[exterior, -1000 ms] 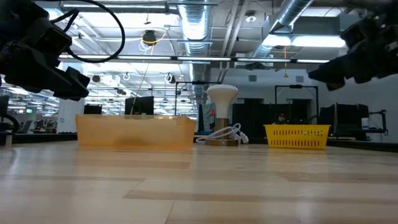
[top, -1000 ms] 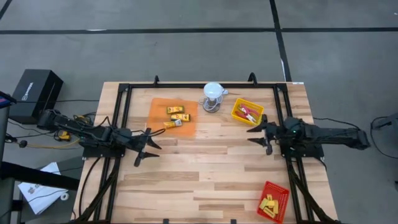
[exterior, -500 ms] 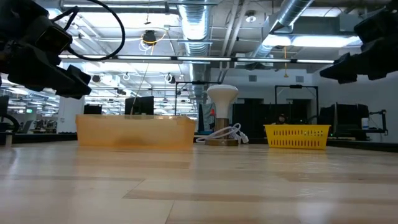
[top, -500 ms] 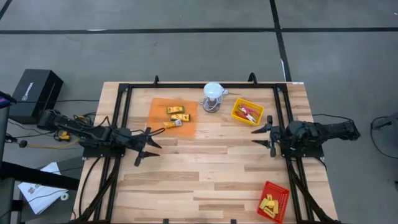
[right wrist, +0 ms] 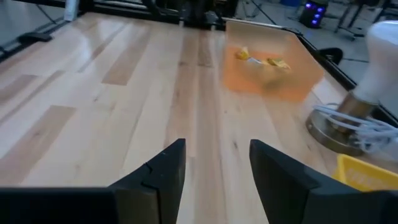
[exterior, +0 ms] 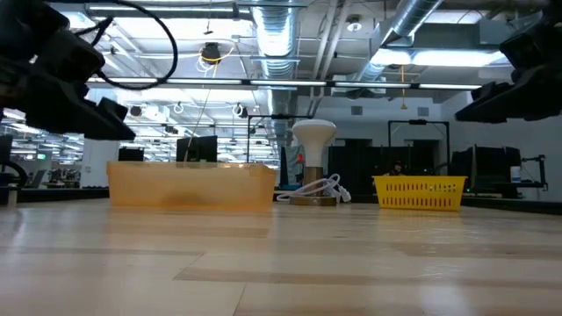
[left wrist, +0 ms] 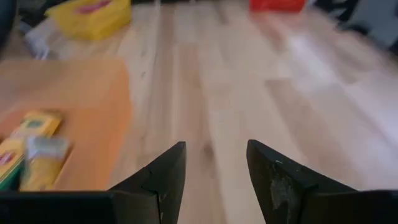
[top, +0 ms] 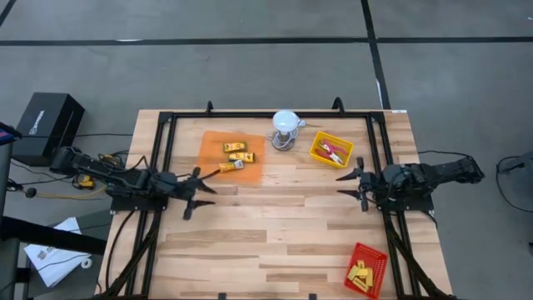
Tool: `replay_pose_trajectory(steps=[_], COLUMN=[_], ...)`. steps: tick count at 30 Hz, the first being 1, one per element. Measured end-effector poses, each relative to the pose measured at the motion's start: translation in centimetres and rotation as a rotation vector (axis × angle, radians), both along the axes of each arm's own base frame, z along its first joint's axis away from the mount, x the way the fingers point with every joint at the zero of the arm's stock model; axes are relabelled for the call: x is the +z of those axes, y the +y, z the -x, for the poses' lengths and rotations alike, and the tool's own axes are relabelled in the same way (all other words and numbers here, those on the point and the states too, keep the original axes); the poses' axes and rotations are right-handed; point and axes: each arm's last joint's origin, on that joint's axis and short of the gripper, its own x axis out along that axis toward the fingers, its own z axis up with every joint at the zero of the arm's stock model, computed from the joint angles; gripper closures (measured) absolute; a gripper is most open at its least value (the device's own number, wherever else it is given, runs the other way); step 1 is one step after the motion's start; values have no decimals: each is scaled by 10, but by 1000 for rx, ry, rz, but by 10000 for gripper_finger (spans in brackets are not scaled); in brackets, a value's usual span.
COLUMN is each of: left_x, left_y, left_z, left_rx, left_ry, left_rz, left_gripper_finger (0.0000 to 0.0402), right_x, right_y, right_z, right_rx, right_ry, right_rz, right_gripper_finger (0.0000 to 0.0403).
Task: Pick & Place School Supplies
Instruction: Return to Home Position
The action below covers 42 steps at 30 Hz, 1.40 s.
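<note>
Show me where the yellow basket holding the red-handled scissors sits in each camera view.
High view: yellow basket, back right of the table, right of the white domed object.
Low view: basket right of centre, right of the domed object.
Left wrist view: basket far off, beyond the orange tray.
Right wrist view: only a basket corner, beside the domed object's base.
Shared landmark: the orange tray, in all four views.

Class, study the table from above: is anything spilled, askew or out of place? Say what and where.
Nothing is spilled; the supplies lie inside trays. Only the red bin, lower right in the high view, and the yellow tray sit turned against the table's edges. The left gripper and right gripper hang open, empty.
</note>
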Motion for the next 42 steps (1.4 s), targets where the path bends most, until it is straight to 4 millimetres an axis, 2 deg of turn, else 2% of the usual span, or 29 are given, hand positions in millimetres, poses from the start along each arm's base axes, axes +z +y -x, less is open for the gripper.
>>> replay_pose_trajectory(steps=[5, 13, 20, 27, 36, 42], left_x=[-5, -2, -4, -3, -3, 10], left_y=[2, 0, 0, 0, 0, 1], left_z=[2, 1, 1, 1, 1, 5], left_rx=[46, -9, -12, 3, 12, 3], left_ry=[51, 28, 40, 37, 30, -100], left_rz=[0, 8, -30, 4, 19, 48], left_gripper_finger=[238, 238, 238, 238, 238, 238], right_x=[0, 0, 1, 1, 1, 1], right_y=[-2, -3, 0, 0, 0, 0], right_z=[0, 0, 0, 0, -1, -1], right_rx=[-39, -81, -52, -86, -85, -93], right_ry=[0, -8, -13, -29, -35, -37], right_rz=[-5, -109, -101, -214, -215, -238], right_gripper_finger=[233, 234, 232, 234, 230, 230])
